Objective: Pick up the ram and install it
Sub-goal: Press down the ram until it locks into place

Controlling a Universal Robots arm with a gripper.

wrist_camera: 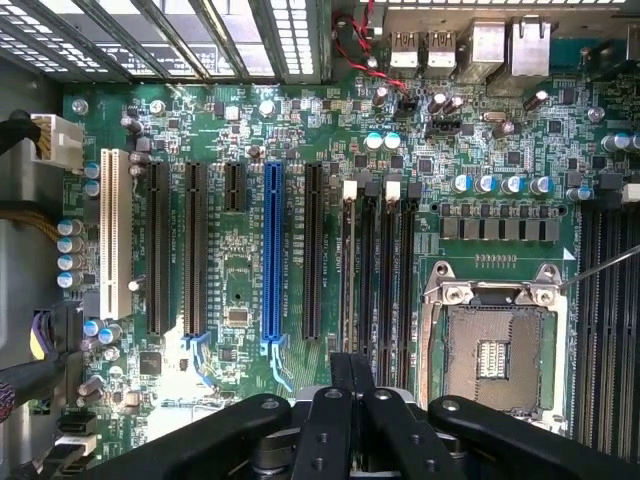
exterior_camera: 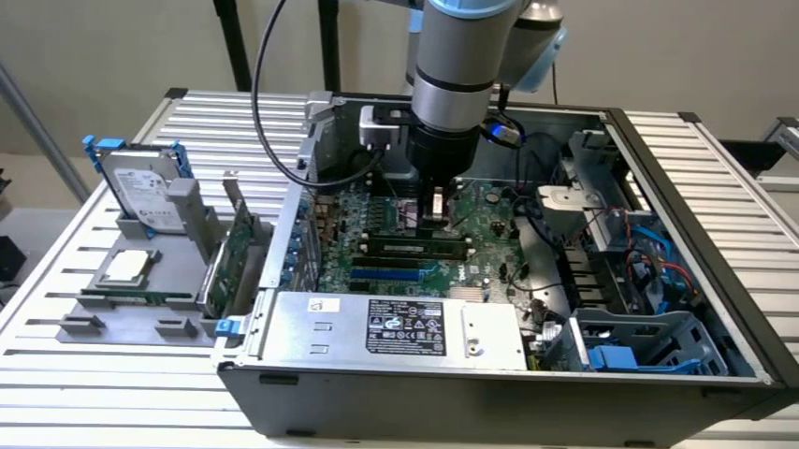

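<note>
My gripper (exterior_camera: 437,217) hangs low inside the open computer case, over the motherboard (exterior_camera: 481,201). In the wrist view its black fingers (wrist_camera: 338,400) are pressed together, and the gripper (wrist_camera: 350,368) is shut with nothing between them. It sits above the near end of the memory slots (wrist_camera: 378,260), beside the bare processor socket (wrist_camera: 490,350). A long narrow stick with small chips, apparently the ram (exterior_camera: 418,248), stands on edge in a slot just in front of the gripper. I cannot tell whether the fingertips touch it.
The power supply (exterior_camera: 387,327) fills the case's near side, and cables and drive bays (exterior_camera: 624,262) crowd the exterior view's right. A grey tray (exterior_camera: 75,327) on the exterior view's left holds a hard drive (exterior_camera: 138,187), an expansion card (exterior_camera: 225,262) and a processor (exterior_camera: 125,267).
</note>
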